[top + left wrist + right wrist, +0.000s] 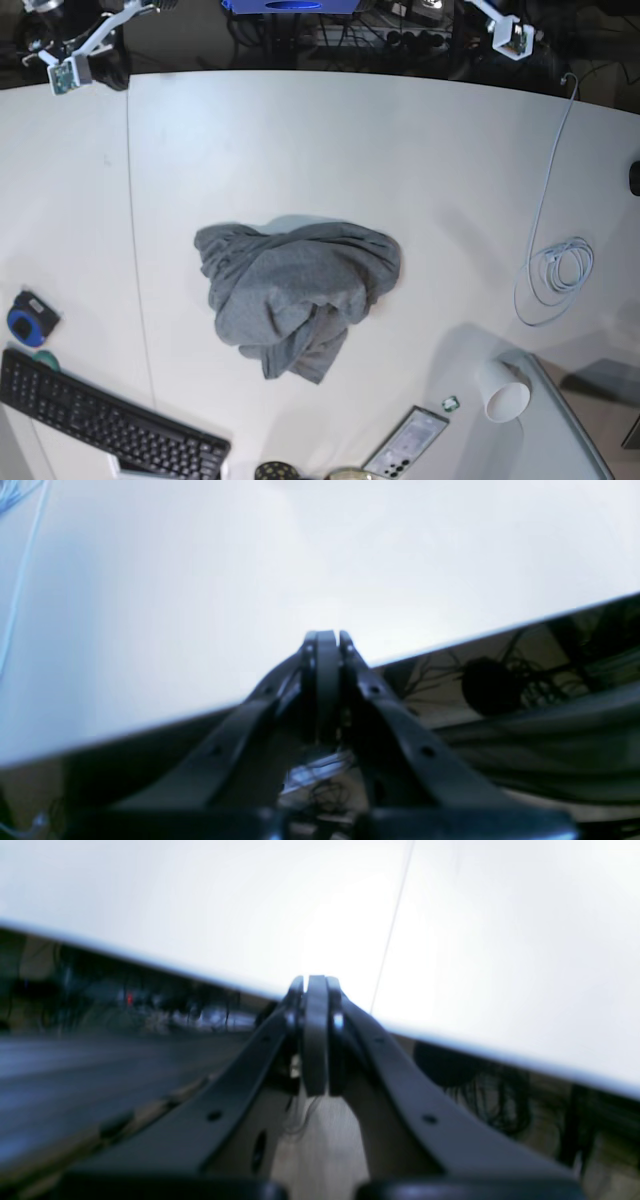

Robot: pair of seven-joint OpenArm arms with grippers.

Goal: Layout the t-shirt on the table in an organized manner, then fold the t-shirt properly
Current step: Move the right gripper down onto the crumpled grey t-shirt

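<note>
While both arms hang back at the far edge of the table (pixel 300 140), the left gripper (pixel 327 640) has its black fingers pressed together on nothing, its tip over the white rim with dark floor clutter and cables beyond. The right gripper (pixel 315 985) is likewise pressed together and empty, just beside the thin dark seam line (pixel 392 925) that runs across the tabletop. Well away from both grippers, near the middle of the table, lies the t-shirt (pixel 295 290), a crumpled heather-grey heap touching neither. Farther off, on the left gripper's side, a coiled white cable (pixel 560 265) and a tipped white cup (pixel 505 392) rest. On the right gripper's side sit a black keyboard (pixel 100 420) and a blue round object (pixel 25 320). A phone-like device (pixel 405 445) lies at the near edge; its markings are too small to read.
</note>
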